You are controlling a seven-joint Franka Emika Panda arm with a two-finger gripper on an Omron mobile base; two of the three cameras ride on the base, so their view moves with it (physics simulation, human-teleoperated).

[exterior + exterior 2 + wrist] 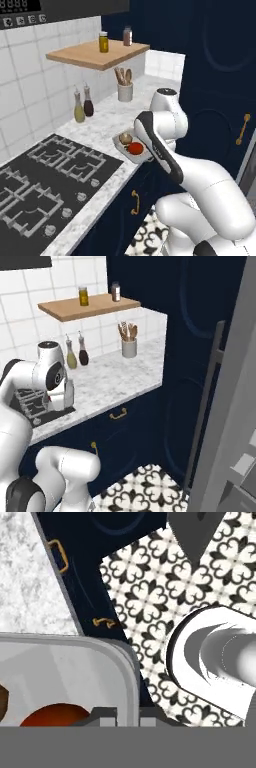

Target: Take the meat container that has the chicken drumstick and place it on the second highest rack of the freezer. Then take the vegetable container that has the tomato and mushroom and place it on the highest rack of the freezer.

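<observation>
The vegetable container (119, 143) is a pale grey tray at the counter's front edge, holding the red tomato (135, 148) and the tan mushroom (125, 138). In the hand view the container's rim (75, 643) fills the lower left, with the tomato (55, 714) and a sliver of mushroom (2, 699) inside. My gripper (129, 714) straddles the tray's corner rim, its fingertips (107, 713) close on either side, shut on it. The freezer's grey door (235, 406) stands open at the right; its racks are hard to make out. The chicken drumstick and its container are out of view.
A black stove (45, 175) lies left of the tray. Two oil bottles (83, 104) and a utensil cup (125, 91) stand at the tiled back wall, under a wooden shelf (97, 55) carrying jars. Navy cabinets (195, 356) separate counter and freezer. Patterned floor (165, 587) lies below.
</observation>
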